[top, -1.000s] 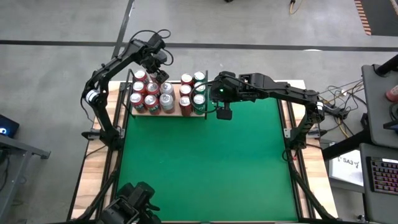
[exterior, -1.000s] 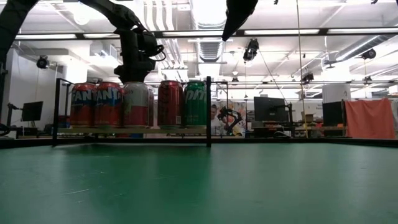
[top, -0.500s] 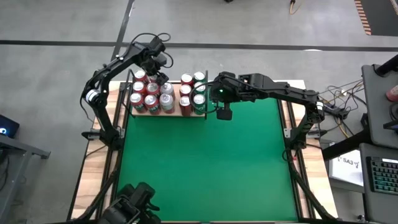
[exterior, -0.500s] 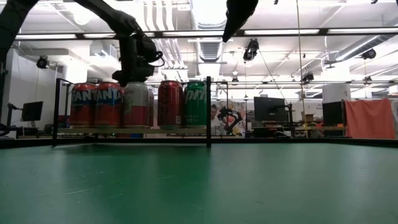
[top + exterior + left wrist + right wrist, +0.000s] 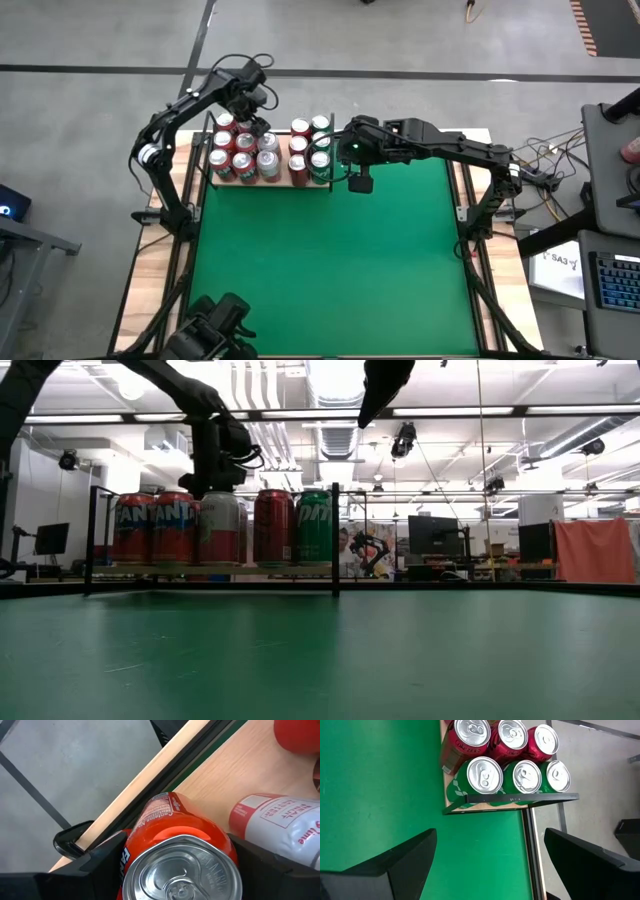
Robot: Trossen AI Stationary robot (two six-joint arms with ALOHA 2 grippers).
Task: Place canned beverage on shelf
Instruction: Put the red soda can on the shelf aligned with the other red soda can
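The shelf (image 5: 283, 181), a pale wood panel with black rods, stands at the table's far left. Several red, orange, silver and green cans stand upright on it. My left gripper (image 5: 247, 118) points down over the shelf's far row, shut on an orange can (image 5: 182, 855). The front cans hide that can in the low view, below my left gripper (image 5: 215, 485). My right gripper (image 5: 342, 150) hangs open above the green felt, beside the shelf's right end, with nothing between its fingers (image 5: 395, 865). My left gripper pinches the orange can's round side wall, just below the top rim (image 5: 127, 865), between its two fingers. The fingers (image 5: 100, 867) come from above, pointing steeply down. The can stays upright, lid up. Whether its bottom rests on the shelf board (image 5: 240, 765) is hidden.
A silver-and-red can (image 5: 280, 825) stands close beside the held can. Three green cans (image 5: 520, 775) and three red cans (image 5: 507, 737) fill the shelf's right end behind a black rail (image 5: 520, 798). The green felt (image 5: 330, 260) spreads over the table's near part.
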